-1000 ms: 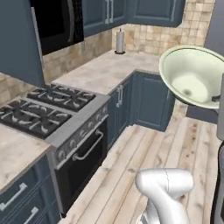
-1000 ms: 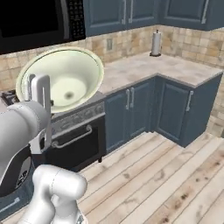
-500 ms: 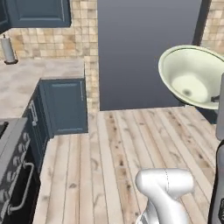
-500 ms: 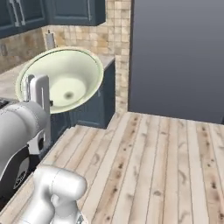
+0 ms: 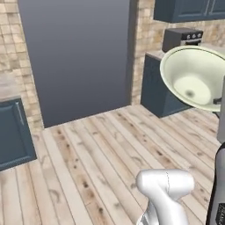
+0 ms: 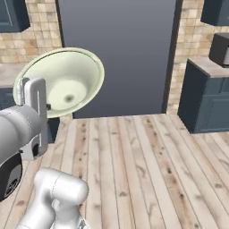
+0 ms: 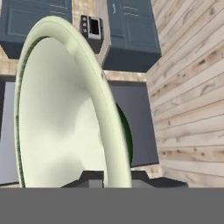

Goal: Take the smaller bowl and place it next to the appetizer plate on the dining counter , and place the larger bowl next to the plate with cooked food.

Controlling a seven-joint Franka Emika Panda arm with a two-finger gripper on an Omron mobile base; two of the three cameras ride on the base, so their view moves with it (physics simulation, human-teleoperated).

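Up at the tool (image 7: 111, 177), pinched shut on its rim, the larger bowl (image 5: 195, 77) rides tipped on edge above the floor (image 5: 101, 154), no dining worktop or yellow plate visible ahead, so direction unknown.
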